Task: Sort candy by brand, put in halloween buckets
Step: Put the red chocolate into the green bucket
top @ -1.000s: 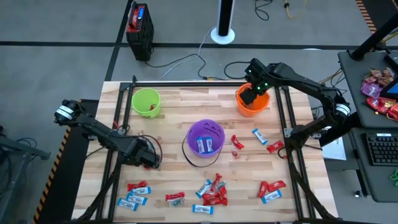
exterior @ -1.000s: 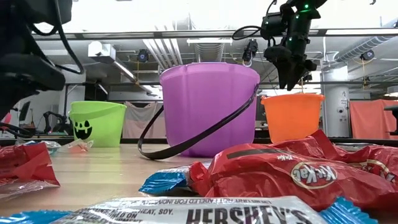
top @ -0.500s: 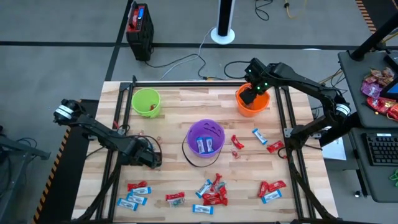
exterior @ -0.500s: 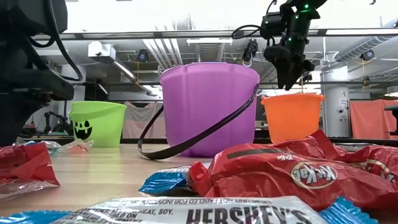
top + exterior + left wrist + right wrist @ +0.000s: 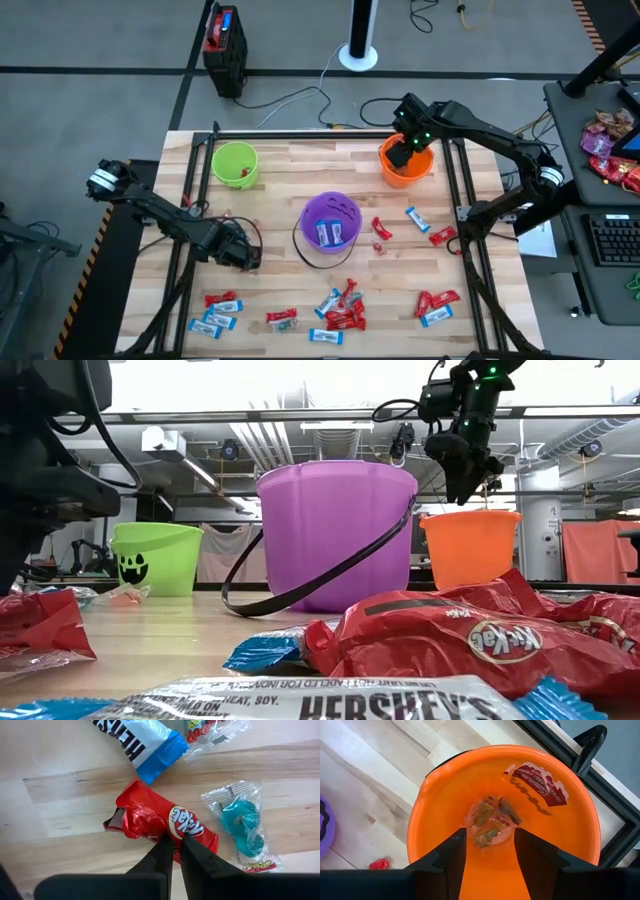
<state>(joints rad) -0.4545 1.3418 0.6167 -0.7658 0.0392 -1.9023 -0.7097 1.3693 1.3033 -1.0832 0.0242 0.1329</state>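
Three buckets stand on the wooden table: lime green [image 5: 235,163] at the far left, purple [image 5: 330,225] in the middle, orange [image 5: 408,165] at the far right. Red and blue-white candy pieces [image 5: 340,308] lie scattered along the near half. My left gripper [image 5: 240,256] points down left of the purple bucket, shut on a red KitKat piece [image 5: 160,820]. My right gripper [image 5: 490,855] hangs open over the orange bucket [image 5: 502,815], with nothing between its fingers. Several wrapped pieces lie on that bucket's floor. My left gripper pinches the red KitKat wrapper at the middle of one long edge [image 5: 174,831] between its two fingertips. It comes from above, pointing down. The wrapper is crumpled there, and the piece lies flat on the table.
Beside the KitKat lie a blue-white Hershey's piece [image 5: 137,742] and a clear packet with a teal candy [image 5: 242,822]. A black frame rail [image 5: 330,133] runs along the table's far edge. A black and red box [image 5: 223,40] stands on the floor beyond.
My left arm's wrist has tipped a little over the red piece left of the purple bucket, staying in the same spot.
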